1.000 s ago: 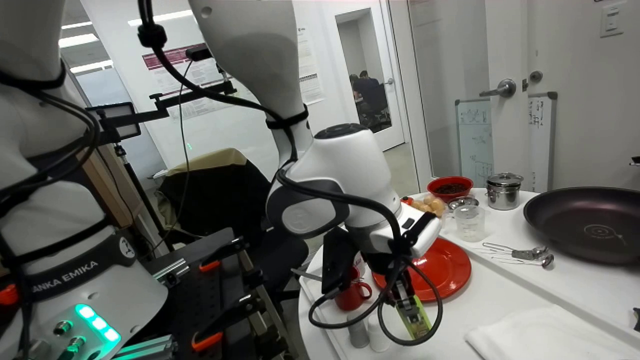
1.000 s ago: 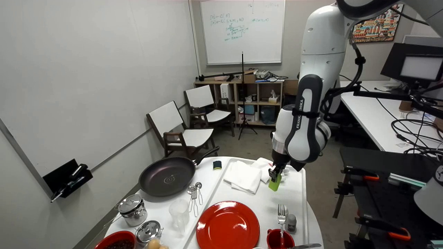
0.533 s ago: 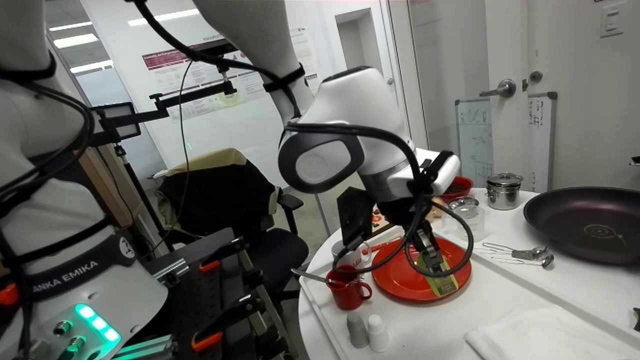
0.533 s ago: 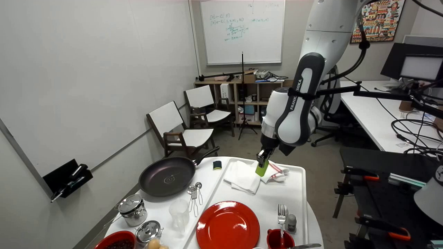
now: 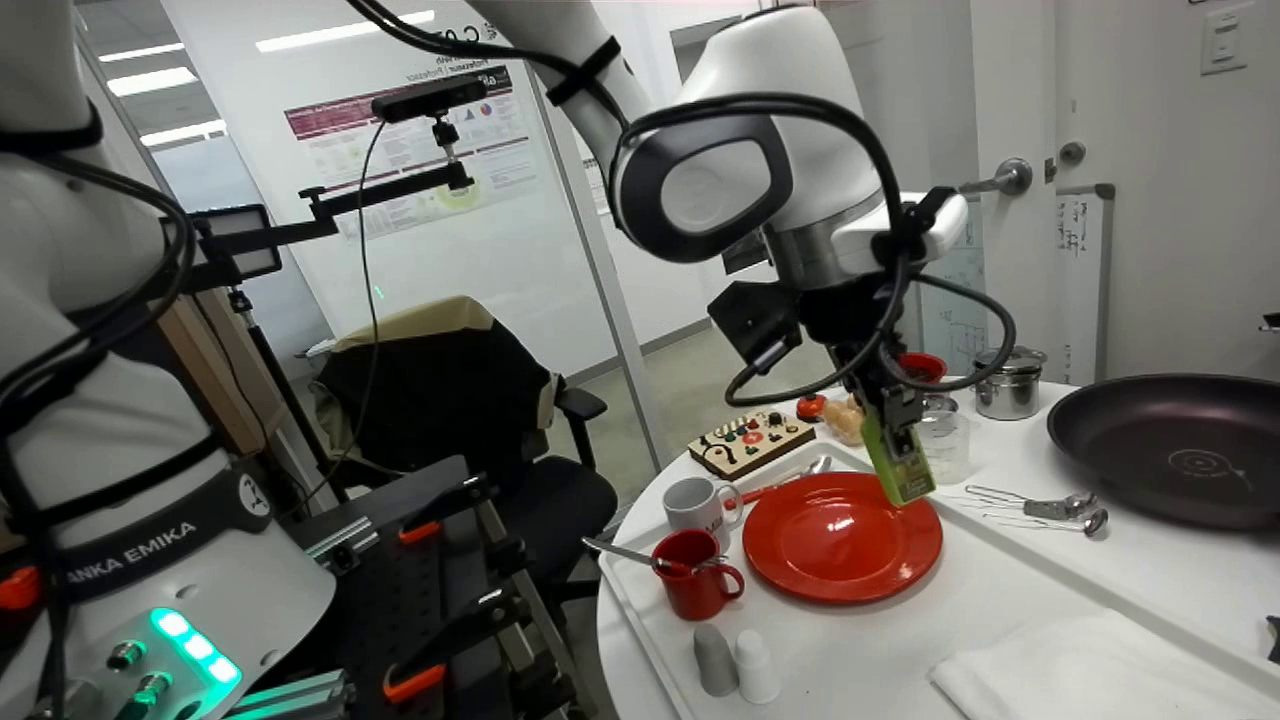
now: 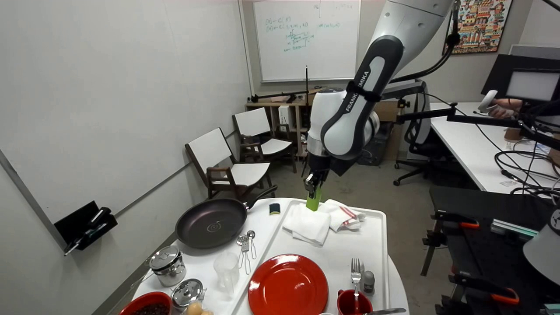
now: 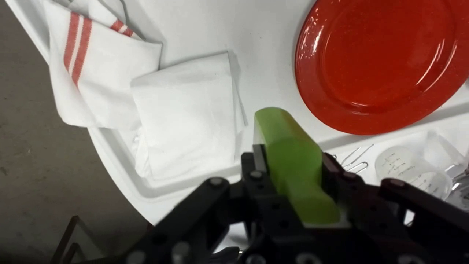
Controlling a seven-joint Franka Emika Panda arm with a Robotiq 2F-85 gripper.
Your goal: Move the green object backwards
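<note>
Since the green object (image 5: 900, 465) hangs over the tray (image 6: 358, 238), pinched in the claw (image 7: 295, 163), grasp and lift look done. Claw is closed on both its sides, grip looks secure; both exterior views show the object raised, lower end pointing down, a bit slanted. Wrist view: its tip shows between the folded cloth (image 7: 187, 117) and the plate (image 7: 392, 55), overlapping neither. In an exterior view the green object (image 6: 313, 202) covers a bit of the cloth's far edge, but that is probably line of sight, not contact.

Left: any backward carry needed, then lower, let go, back away. "Backwards" is vague and no target is marked, so how much travel is left can't be told; set-down is not started. Likely drop spots: the strip of tray between cloth and plate, or the desk (image 6: 263, 224) beside the tray if that counts as back. Lowering should be slow and straight: the bottom end could clip the plate or snag the cloth, and on a narrow end the object may tip once released.
</note>
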